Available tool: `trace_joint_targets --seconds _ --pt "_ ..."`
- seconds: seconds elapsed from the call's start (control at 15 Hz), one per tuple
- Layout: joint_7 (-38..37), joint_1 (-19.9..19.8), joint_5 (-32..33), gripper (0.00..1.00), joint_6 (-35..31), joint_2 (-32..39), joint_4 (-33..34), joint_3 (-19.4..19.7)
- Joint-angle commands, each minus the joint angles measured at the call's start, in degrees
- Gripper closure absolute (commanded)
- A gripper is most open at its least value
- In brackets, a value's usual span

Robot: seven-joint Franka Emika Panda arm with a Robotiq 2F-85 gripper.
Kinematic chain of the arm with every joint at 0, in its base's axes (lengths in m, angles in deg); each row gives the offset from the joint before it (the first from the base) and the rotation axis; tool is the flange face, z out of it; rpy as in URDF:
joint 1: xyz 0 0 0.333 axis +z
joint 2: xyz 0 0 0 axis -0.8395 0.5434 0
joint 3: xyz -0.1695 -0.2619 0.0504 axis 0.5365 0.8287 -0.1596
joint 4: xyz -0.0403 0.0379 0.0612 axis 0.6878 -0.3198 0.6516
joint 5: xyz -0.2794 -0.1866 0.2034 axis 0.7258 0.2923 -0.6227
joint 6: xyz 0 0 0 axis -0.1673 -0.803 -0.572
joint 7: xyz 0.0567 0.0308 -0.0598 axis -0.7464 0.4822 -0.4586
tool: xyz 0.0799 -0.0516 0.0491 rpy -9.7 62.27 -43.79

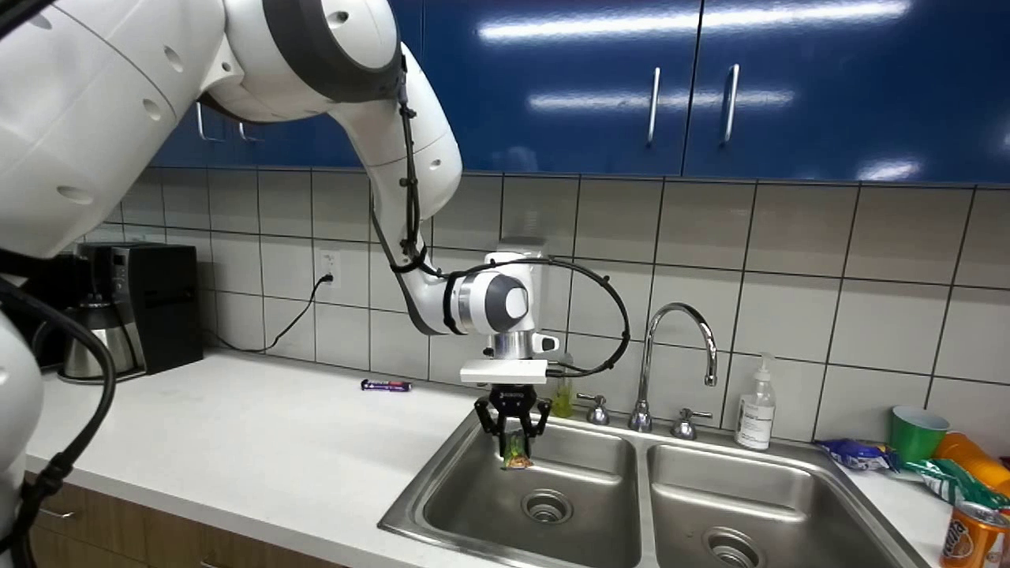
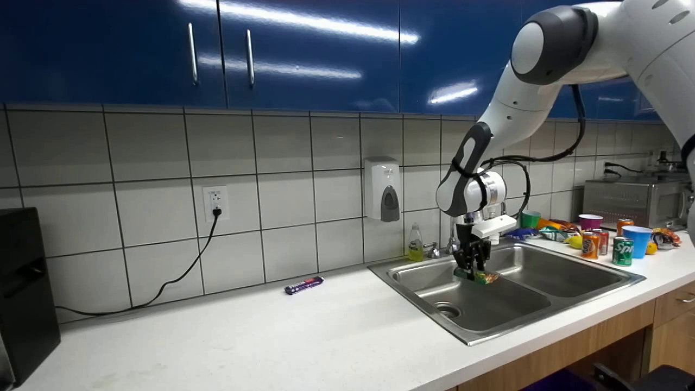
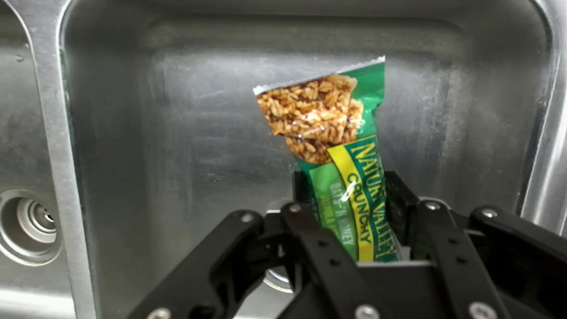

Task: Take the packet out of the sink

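The packet is a green granola bar wrapper with a yellow stripe and an oat picture. It fills the middle of the wrist view (image 3: 336,146) and shows small in both exterior views (image 1: 518,461) (image 2: 485,277). My gripper (image 3: 347,195) is shut on it, with a finger on each long side; the packet's far end sticks out past the fingertips and its near end is hidden by the gripper body. In both exterior views the gripper (image 1: 514,446) (image 2: 471,274) points down over a basin of the steel double sink (image 1: 424,489) (image 2: 434,309). The packet appears above the basin floor.
A chrome faucet (image 1: 645,371) and a soap pump bottle (image 1: 756,406) stand behind the sink. A purple bar (image 1: 386,386) lies on the white counter (image 1: 276,442). Cups, cans and wrappers, including an orange can (image 1: 976,532), crowd the sink's far side. A coffee maker (image 1: 162,304) stands opposite.
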Motion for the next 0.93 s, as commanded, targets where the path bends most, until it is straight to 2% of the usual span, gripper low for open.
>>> trace_joint_targets --seconds 0.0,0.47,0.87 --pt "-3.58 1.86 3.17 0.81 -1.2 -5.83 -6.37 1.26" --pt "-6.37 4.26 7.56 0.81 -2.25 -11.48 -12.56 1.67" --pt "-6.3 6.39 10.84 0.81 -2.83 -13.26 -15.63 0.92"
